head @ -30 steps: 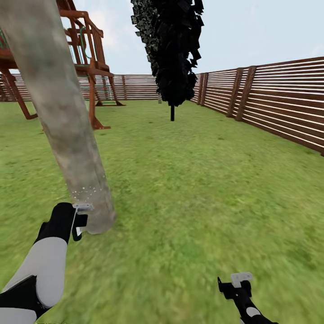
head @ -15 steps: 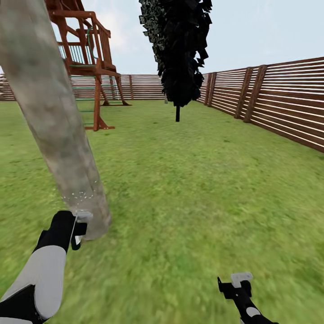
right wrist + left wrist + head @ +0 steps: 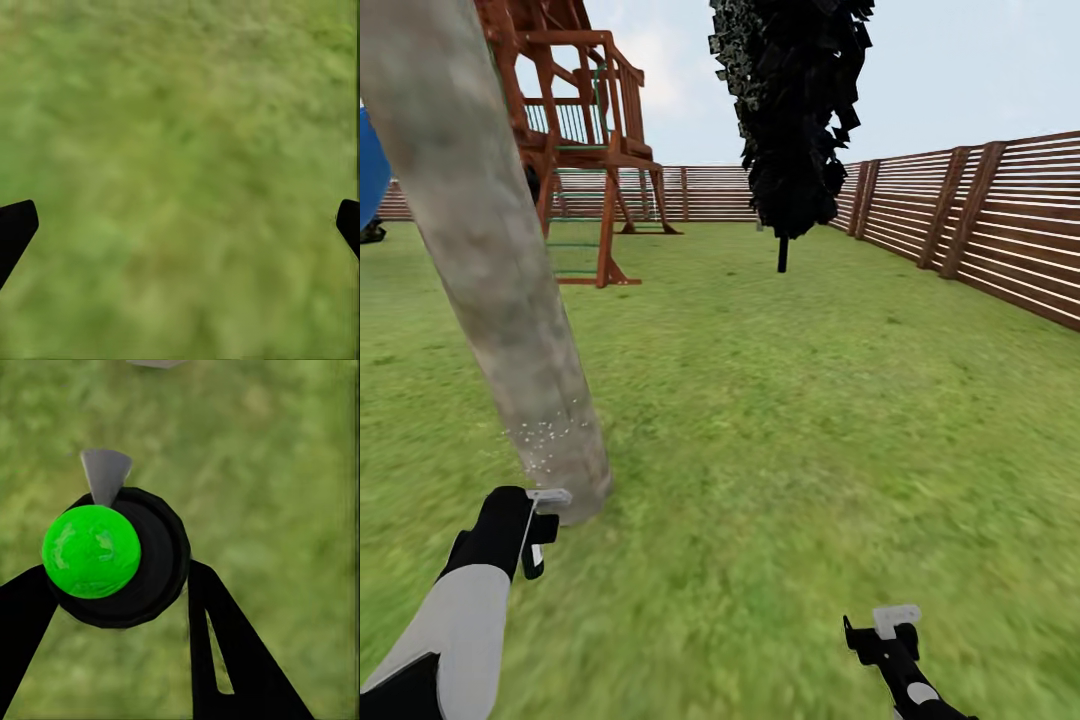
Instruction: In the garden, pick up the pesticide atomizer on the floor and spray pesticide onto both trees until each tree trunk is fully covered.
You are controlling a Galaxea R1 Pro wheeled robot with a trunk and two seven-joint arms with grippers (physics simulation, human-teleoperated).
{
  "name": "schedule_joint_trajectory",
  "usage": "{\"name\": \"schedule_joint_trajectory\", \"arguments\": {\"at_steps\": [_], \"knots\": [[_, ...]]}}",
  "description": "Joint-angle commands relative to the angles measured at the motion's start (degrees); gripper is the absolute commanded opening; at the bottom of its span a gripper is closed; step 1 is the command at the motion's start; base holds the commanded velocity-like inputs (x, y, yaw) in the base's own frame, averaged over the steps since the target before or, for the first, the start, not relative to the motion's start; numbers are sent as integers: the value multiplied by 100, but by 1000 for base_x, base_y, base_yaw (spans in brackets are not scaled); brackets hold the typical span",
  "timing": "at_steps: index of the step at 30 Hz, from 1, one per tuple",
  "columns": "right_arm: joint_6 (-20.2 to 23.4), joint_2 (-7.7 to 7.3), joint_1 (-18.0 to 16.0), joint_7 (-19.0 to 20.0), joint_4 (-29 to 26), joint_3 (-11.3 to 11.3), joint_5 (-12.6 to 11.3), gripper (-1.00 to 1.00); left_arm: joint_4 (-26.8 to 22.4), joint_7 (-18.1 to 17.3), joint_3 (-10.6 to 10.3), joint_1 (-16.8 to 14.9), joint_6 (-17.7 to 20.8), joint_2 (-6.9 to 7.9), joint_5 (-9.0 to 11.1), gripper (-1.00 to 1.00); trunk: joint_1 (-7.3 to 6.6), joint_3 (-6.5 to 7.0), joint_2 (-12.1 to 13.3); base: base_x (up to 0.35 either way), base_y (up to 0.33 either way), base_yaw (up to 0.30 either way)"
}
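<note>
Pesticide atomizer (image 3: pixel 112 559), green-capped, sits clamped between my left end effector's (image 3: pixel 538 525) fingers (image 3: pixel 225 660), its grey nozzle just beside the base of the tree trunk (image 3: pixel 510 300), where white droplets speckle the bark. My right end effector (image 3: pixel 880 630) hangs spread wide above the lawn (image 3: pixel 810 420).

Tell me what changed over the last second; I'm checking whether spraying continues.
The head camera has panned left: the fence, playset and dark cypress slid right, and a blue object came into view. The left claw still holds the atomizer by the tree trunk, where white droplets remain. The right claw stayed open and low over grass.
</note>
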Motion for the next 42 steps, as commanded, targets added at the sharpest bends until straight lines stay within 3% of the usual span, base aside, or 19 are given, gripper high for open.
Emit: {"name": "schedule_joint_trajectory", "arguments": {"at_steps": [1,7,16,23,42], "knots": [[-19,1,-5,-24,9,-31,61,100,-9,-56,17,-5,13,1,-62,-100,1,-5,-2,220,-214,4],[-19,1,-5,-24,9,-31,61,100,-11,-49,-6,-5,6,37,-90,-100,1,-5,-2,237,-198,6],[-19,1,-5,-24,9,-31,61,100,-79,-48,64,207,-9,204,-103,-100,1,-5,-2,99,-246,263],[-19,1,-5,-24,9,-31,61,100,-49,-42,54,209,-112,139,-53,-100,1,-5,-2,144,-269,269],[-19,1,-5,-26,9,-31,61,100,-27,-39,62,209,-154,138,-61,-100,1,-5,-2,84,-297,45]]}}
